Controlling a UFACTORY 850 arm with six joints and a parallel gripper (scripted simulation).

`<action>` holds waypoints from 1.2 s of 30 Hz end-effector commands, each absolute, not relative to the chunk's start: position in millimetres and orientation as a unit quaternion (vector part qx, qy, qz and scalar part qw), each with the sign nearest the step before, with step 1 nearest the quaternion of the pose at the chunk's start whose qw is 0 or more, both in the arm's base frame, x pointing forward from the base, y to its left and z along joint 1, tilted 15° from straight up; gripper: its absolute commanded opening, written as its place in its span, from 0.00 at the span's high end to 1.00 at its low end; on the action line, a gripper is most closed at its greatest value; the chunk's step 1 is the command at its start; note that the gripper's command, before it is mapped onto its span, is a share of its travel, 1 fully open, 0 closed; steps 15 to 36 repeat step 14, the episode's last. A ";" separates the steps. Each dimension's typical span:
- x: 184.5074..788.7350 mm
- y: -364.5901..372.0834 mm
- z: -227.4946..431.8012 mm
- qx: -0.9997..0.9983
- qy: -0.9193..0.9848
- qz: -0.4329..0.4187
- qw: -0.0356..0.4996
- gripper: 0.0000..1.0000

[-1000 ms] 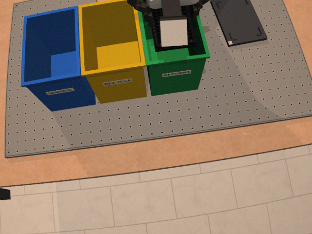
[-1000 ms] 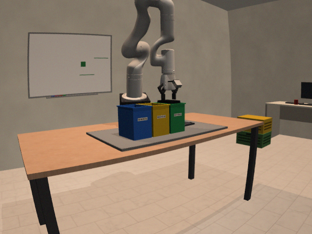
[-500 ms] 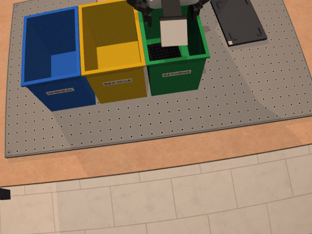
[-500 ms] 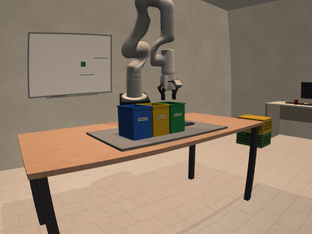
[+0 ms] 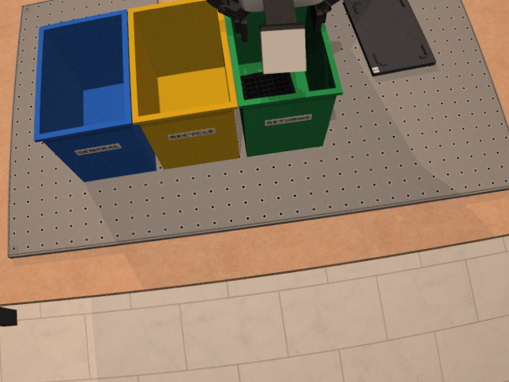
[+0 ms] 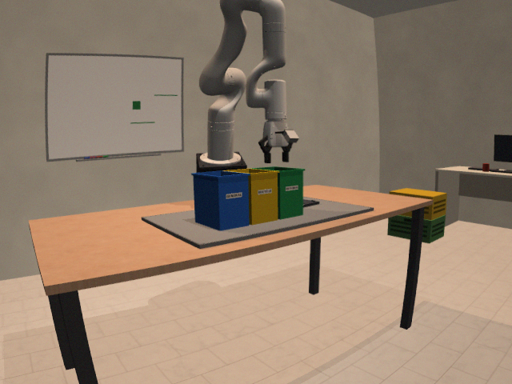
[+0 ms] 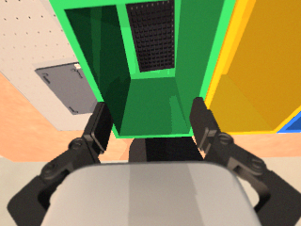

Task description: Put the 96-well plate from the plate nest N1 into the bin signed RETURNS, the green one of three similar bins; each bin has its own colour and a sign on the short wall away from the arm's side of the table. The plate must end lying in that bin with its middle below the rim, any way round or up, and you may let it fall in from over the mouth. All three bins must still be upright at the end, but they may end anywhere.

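The gripper [image 6: 275, 156] hangs just above the green RETURNS bin [image 5: 287, 127], its fingers spread wide with nothing between them. The black 96-well plate [image 5: 267, 85] lies down inside that bin, at the end by the sign, well below the rim.

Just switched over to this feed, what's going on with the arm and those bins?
The arm's gripper hangs open and empty over the mouth of the green bin signed RETURNS. The black 96-well plate lies down inside that bin, toward its signed end, below the rim. The plate nest beside the bin has no plate on it. The blue bin and yellow bin stand upright next to the green one, with nothing visible in either.
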State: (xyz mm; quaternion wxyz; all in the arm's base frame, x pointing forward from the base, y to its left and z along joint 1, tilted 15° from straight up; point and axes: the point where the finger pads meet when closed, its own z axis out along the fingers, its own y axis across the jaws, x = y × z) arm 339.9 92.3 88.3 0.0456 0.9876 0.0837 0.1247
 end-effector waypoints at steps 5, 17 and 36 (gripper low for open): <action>336.7 93.4 102.4 0.988 0.084 0.124 0.046 0.00; 336.7 93.4 102.4 0.988 0.084 0.124 0.046 0.00; 336.7 93.4 102.4 0.988 0.084 0.124 0.046 0.00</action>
